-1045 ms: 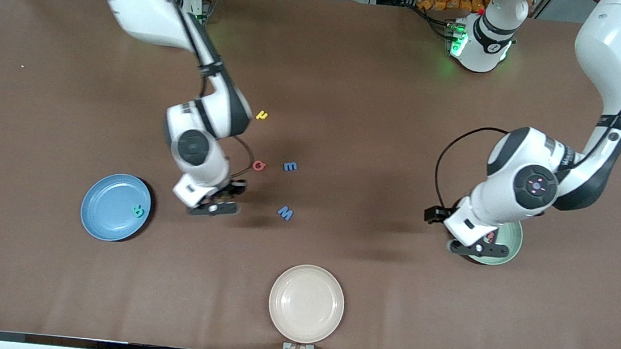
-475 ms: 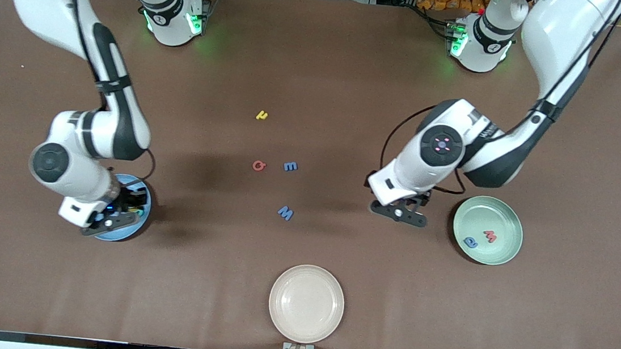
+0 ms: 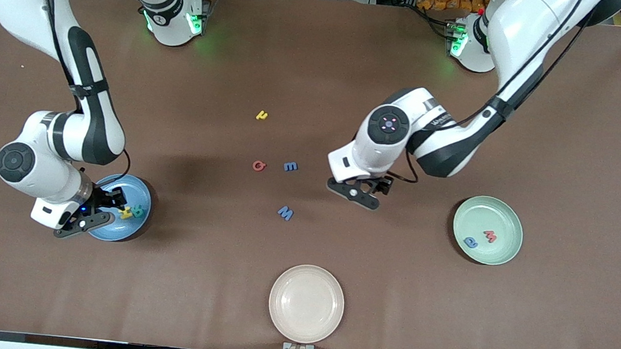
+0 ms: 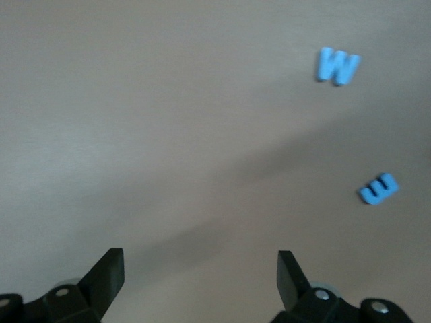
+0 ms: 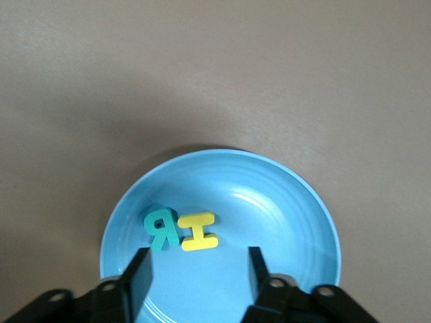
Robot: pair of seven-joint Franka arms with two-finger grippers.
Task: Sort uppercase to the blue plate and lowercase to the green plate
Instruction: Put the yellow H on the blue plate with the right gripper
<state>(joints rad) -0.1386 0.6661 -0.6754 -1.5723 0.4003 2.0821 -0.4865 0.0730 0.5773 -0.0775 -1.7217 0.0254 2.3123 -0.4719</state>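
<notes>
The blue plate (image 3: 118,228) holds the yellow H (image 3: 125,214) and the teal R (image 3: 138,211). My right gripper (image 3: 105,205) hangs open and empty just over it; the right wrist view shows the plate (image 5: 269,202), the H (image 5: 199,231) and the R (image 5: 160,227) beyond my open gripper (image 5: 199,269). The green plate (image 3: 507,217) holds the red m (image 3: 490,236) and the rounded blue letter (image 3: 470,242). On the table lie the red G (image 3: 259,165), blue m (image 3: 290,166), angular blue M (image 3: 285,212) and tiny yellow letter (image 3: 261,115). My left gripper (image 3: 366,194) is open and empty over bare table beside them (image 4: 200,276).
A cream-white plate (image 3: 306,303) sits near the table's front edge. In the left wrist view the blue M (image 4: 337,65) and blue m (image 4: 379,188) lie apart on bare brown table.
My right gripper went from the middle letters to the blue plate and let go of the yellow H there. My left gripper left the green plate and moved toward the middle letters.
</notes>
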